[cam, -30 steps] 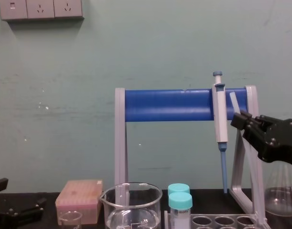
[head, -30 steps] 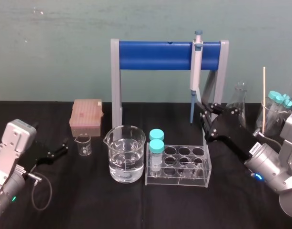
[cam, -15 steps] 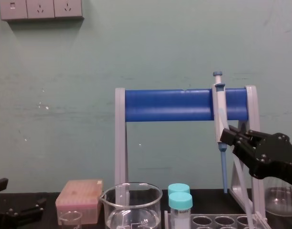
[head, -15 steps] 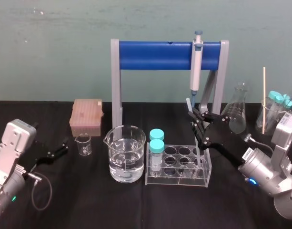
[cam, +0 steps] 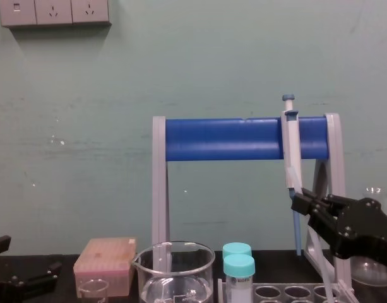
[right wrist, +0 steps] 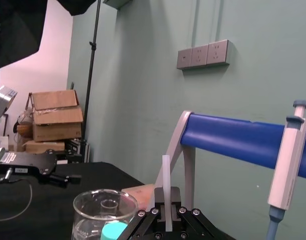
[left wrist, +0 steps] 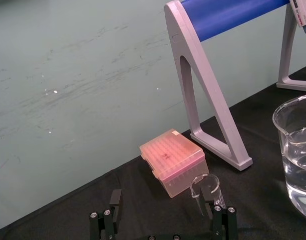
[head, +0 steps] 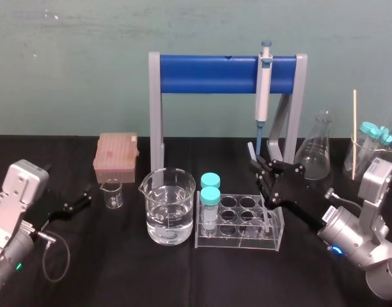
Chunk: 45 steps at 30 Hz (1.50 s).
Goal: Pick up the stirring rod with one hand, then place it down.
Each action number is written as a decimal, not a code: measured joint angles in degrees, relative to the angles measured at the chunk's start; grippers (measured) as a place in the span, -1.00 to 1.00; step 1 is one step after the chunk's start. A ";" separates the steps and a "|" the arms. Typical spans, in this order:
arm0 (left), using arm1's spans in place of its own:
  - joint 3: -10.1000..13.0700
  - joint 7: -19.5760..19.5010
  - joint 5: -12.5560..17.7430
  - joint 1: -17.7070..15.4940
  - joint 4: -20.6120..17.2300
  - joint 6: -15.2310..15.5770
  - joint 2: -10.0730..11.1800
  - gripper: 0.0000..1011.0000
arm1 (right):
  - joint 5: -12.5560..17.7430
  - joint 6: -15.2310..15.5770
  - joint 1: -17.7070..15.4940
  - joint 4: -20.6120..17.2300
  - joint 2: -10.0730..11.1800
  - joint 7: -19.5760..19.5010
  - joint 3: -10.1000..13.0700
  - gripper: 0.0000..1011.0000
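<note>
The stirring rod point(right wrist: 165, 185) is a thin whitish translucent stick, and it stands nearly upright between the fingers of my right gripper point(right wrist: 165, 216), which is shut on it. In the head view the rod's upper end point(head: 251, 152) pokes up above the black right gripper point(head: 259, 169), which hovers over the right part of the clear tube rack point(head: 243, 224), in front of the pipette stand. The chest view has this gripper point(cam: 298, 202) in front of the hanging pipette's lower shaft. My left gripper point(left wrist: 165, 226) rests open near the table's left side point(head: 79, 199), holding nothing.
A blue-barred stand point(head: 208, 73) carries the white-and-blue pipette point(head: 263, 89). A large beaker of water point(head: 170, 208) and two teal-capped tubes point(head: 210, 192) stand left of the rod. A small beaker point(head: 112, 193) and a pink tip box point(head: 116, 157) are at left, and a conical flask point(head: 314, 153) and a wooden stick point(head: 354, 134) at right.
My right gripper, still shut on the rod, has swung leftward and lower, from beside the stand's right leg to above the tube rack. The left arm has stayed put.
</note>
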 joint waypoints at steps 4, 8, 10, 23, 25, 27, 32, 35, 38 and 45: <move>0.00 0.00 0.00 0.00 0.00 0.00 0.00 0.98 | -0.33 -0.36 0.24 0.93 -0.11 0.22 -0.26 -0.88; 0.00 0.00 0.00 0.00 0.00 0.00 0.00 0.98 | -0.62 -0.73 0.50 1.74 -0.25 0.44 -0.46 -0.87; 0.00 0.00 0.00 0.00 0.00 0.00 0.00 0.98 | -0.88 -0.93 0.66 2.16 -0.36 0.48 -0.58 -0.88; 0.00 0.00 0.00 0.00 0.00 0.00 0.00 0.98 | -2.34 -1.01 0.65 2.31 -0.52 -1.19 -0.63 -0.87; 0.00 0.00 0.00 0.00 0.00 0.00 0.00 0.98 | -2.30 -1.02 0.65 2.32 -0.52 -1.13 -0.63 -0.88; 0.00 0.00 0.00 0.00 0.00 0.00 0.00 0.98 | -2.26 -1.02 0.66 2.34 -0.51 -1.05 -0.61 -0.88; 0.00 0.00 0.00 0.00 0.00 0.00 0.00 0.98 | -2.19 -1.03 0.68 2.36 -0.51 -0.87 -0.61 -0.81; 0.00 0.00 0.00 0.00 0.00 0.00 0.00 0.98 | -2.08 -1.04 0.69 2.38 -0.51 -0.82 -0.61 -0.62; 0.00 0.00 0.00 0.00 0.00 0.00 0.00 0.98 | -2.04 -1.05 0.69 2.40 -0.51 -0.79 -0.61 -0.44; 0.00 0.00 0.00 0.00 0.00 0.00 0.00 0.98 | -1.96 -1.09 0.70 2.43 -0.51 -0.69 -0.61 0.01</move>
